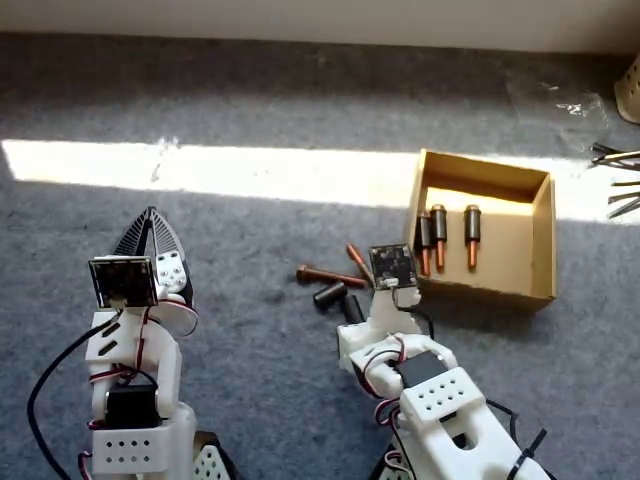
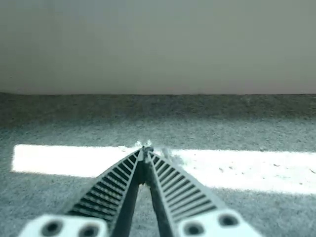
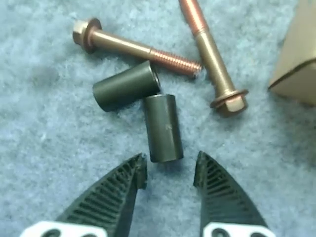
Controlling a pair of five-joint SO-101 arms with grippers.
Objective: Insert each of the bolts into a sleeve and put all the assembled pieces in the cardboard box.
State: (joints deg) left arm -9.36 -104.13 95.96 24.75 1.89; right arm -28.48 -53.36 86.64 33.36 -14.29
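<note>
Three assembled pieces (image 1: 440, 238) lie in the box (image 1: 547, 235); two bolts (image 3: 133, 47) and two sleeves (image 3: 164, 127) lie loose beside it. My right end effector (image 3: 169, 174) gapes near one sleeve; my left end effector (image 2: 144, 152) is clenched, empty.

I work on a room's floor, home or office I can't tell: grey carpet (image 1: 260, 390) meets a pale wall (image 1: 300, 15) at twelve o'clock, loose tools (image 1: 618, 155) at two o'clock.

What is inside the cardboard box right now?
Three assembled pieces lie side by side in the cardboard box, toward its left wall. The right arm hides its near left corner.
</note>
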